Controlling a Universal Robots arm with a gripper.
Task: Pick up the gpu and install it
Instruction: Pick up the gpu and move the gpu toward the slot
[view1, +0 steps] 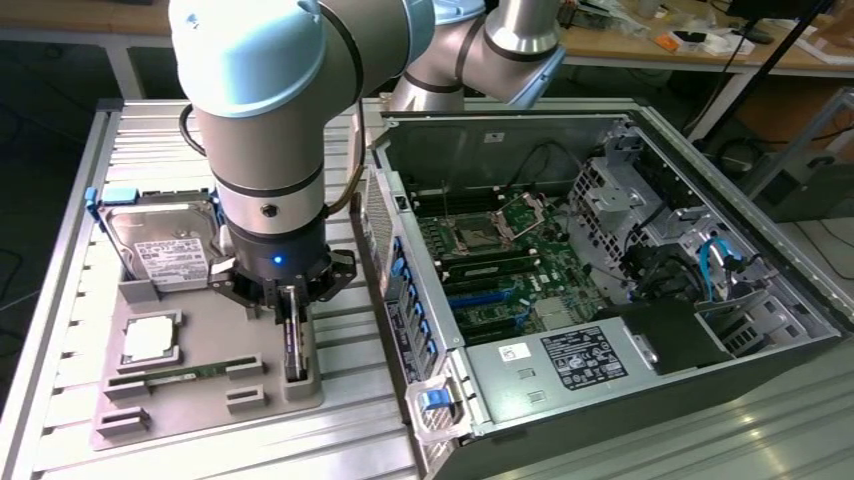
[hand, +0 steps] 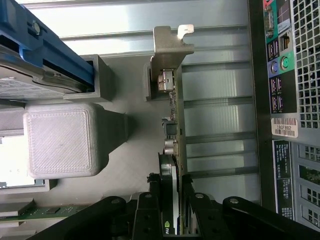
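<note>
Gpu (view1: 299, 360) on edge in the grey holder (view1: 200, 400) on the counter (view1: 60, 400), long axis parallel to the computer case (view1: 507, 135) wall. The pincer (view1: 295, 305) sits directly above; we judge its fingers (hand: 150, 210) clamped on the card's faces.

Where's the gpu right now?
Exterior view's left: the gpu stands on edge in the gray holder tray, clamped in the gripper, beside the open computer case.

Even indoor light, sheen on the arm (view1: 254, 70), glare on the metal slats (hand: 150, 20), faint shadows.
</note>
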